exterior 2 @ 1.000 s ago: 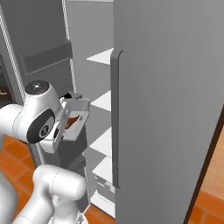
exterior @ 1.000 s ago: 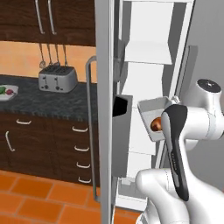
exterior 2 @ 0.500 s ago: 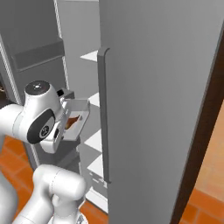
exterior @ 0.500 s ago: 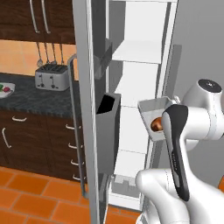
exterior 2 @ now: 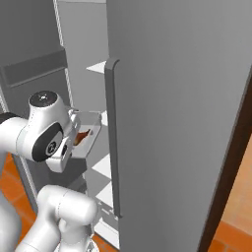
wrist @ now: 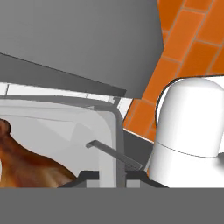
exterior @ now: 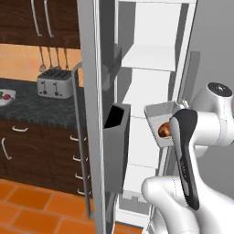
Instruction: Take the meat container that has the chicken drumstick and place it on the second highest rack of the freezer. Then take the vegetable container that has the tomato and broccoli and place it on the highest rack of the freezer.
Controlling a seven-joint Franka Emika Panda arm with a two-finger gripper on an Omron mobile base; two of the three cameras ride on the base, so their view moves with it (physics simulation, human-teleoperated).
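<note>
The meat container point(exterior: 157, 119) is a pale grey tray with the orange-brown chicken drumstick point(exterior: 163, 131) inside, held up in front of the open freezer point(exterior: 151, 27). My gripper point(wrist: 114, 177) is shut on the tray's rim point(wrist: 108, 131), and the drumstick point(wrist: 30, 159) lies at the left of the hand view. From the right base view the container point(exterior 2: 87, 134) hangs just left of the door handle point(exterior 2: 112, 142). The uppermost white shelf in view point(exterior: 147, 57) sits well above the tray. The vegetable container point(exterior: 4, 97), showing red and green, rests on the dark counter far left.
The freezer door point(exterior: 93, 114) stands open toward me with a dark bin point(exterior: 116, 146) on its inner side, close to the tray's left. A toaster point(exterior: 55, 84) stands on the counter. Dark drawers point(exterior: 41, 155) sit below it. The floor point(exterior: 36, 205) is orange tile.
The whole picture has slid left in both base views, so the camera has moved. The arm keeps its pose and the container stays in my grip.
</note>
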